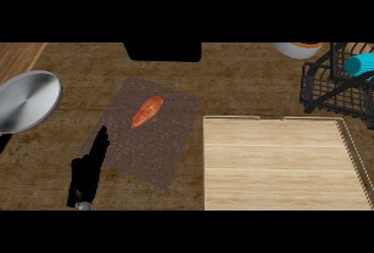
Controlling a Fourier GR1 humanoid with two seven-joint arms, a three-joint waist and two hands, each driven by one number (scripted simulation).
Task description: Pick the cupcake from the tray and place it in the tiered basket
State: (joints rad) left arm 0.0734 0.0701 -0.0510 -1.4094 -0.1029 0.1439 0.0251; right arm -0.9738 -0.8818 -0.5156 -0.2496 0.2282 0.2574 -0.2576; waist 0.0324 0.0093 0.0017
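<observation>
**No cupcake on your tray; the only candidate sits at 2 o'clock, beside the basket.**

The wooden tray (277, 163) at 4 o'clock lies bare. A white, orange-topped round thing (298, 48), cut by the top edge, sits just left of the tiered basket (329, 94) at 2 o'clock. It may be the cupcake, but you cannot tell, nor read any long axis on it. Your left hand (86, 173) rests at 8 o'clock with its fingers straight and pointing to 12, holding nothing. From it the candidate lies towards 2 o'clock, well apart, across the tray. Your right hand is out of view, though its side is nearer. I count one tray, one basket holding one teal item (359, 64), one dark mat (153, 148) carrying one orange vegetable (148, 111), and one silver pan (25, 101).
</observation>
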